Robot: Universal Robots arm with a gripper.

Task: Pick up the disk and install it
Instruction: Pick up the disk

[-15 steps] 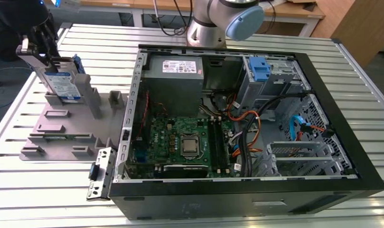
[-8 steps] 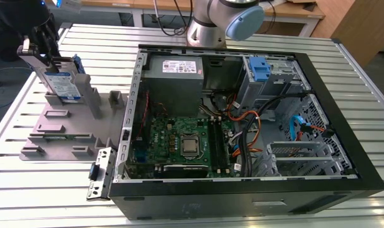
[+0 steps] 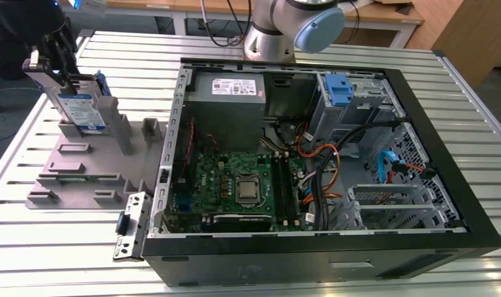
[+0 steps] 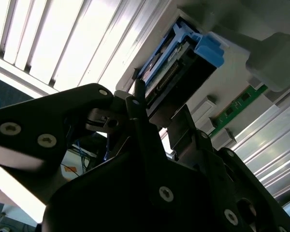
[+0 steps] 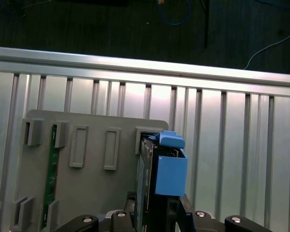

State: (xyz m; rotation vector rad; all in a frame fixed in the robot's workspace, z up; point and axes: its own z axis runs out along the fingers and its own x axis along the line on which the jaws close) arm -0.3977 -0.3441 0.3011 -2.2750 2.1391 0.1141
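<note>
The disk (image 3: 78,106) is a silver-grey drive with a white-and-blue label and blue rails. It stands on edge at the back of the grey holder fixture (image 3: 77,167), at the exterior view's left. My gripper (image 3: 52,73) comes down on its top edge and is shut on it. In the first wrist view the disk (image 5: 170,174) with its blue bracket sits between the fingers of my gripper (image 5: 154,215), over the fixture (image 5: 92,183). In the second wrist view the disk (image 4: 183,63) runs out from my gripper (image 4: 159,113). Whether the disk has left its slot I cannot tell.
The open computer case (image 3: 415,124) lies at the exterior view's right, with the motherboard (image 3: 233,179), the grey power supply (image 3: 230,93), loose cables and a drive bay with a blue latch (image 3: 339,90). A green memory stick (image 5: 50,169) lies in the fixture. A metal bracket (image 3: 130,226) leans by the case.
</note>
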